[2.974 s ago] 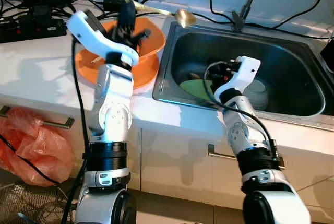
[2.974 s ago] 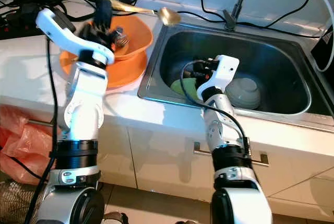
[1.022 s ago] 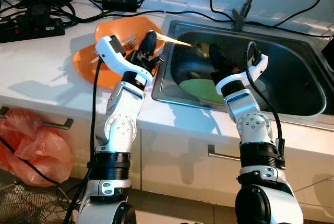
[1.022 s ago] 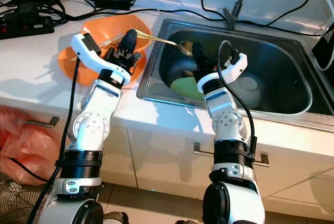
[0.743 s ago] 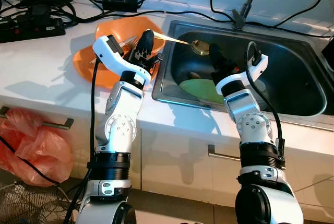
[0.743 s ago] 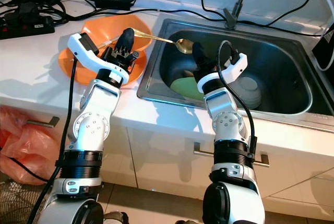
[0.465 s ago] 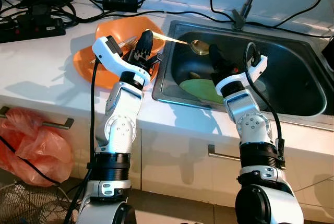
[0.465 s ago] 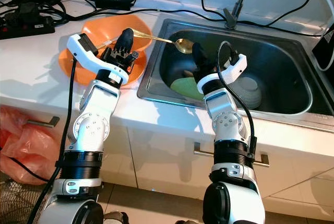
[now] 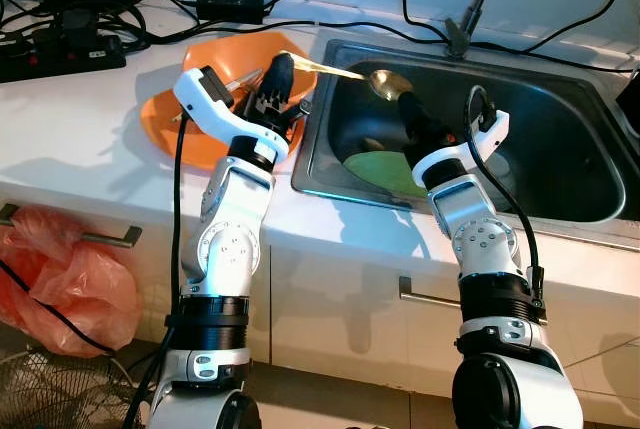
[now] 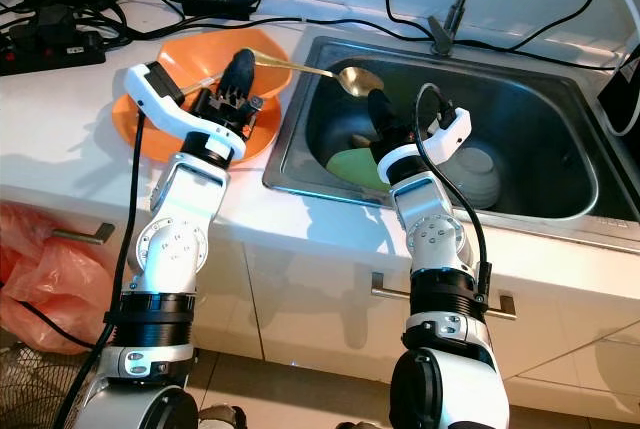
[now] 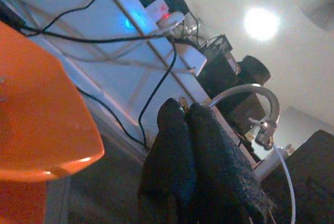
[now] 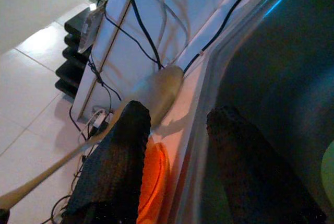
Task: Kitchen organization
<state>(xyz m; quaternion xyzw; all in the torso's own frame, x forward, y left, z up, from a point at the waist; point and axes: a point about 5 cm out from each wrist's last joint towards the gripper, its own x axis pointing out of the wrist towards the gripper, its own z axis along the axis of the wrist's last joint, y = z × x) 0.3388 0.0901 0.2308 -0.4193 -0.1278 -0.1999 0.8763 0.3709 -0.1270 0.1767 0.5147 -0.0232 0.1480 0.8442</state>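
1. Taking the sink point(image 9: 560, 211) as your landmark: on the table point(image 9: 70, 139) just left of it you have the orange bowl point(image 9: 205, 109), with a fork-like utensil lying in it.
2. Your left end effector point(image 9: 281, 67) sits above that bowl's sink-side rim, clenched on the handle of the golden spoon point(image 9: 385, 83); the spoon's bowl hangs over the sink's left part.
3. Your right end effector point(image 12: 175, 145) reaches level over the sink, its fingers point(image 12: 117, 156) open with the spoon's bowl beyond one fingertip, gripping nothing.
4. Judged progress: a handover looks underway; the green plate point(image 9: 385, 167) and grey bowl point(image 10: 470, 171) in the sink remain unsorted.
5. The right wrist view shows the finger gap; the head views hide it.
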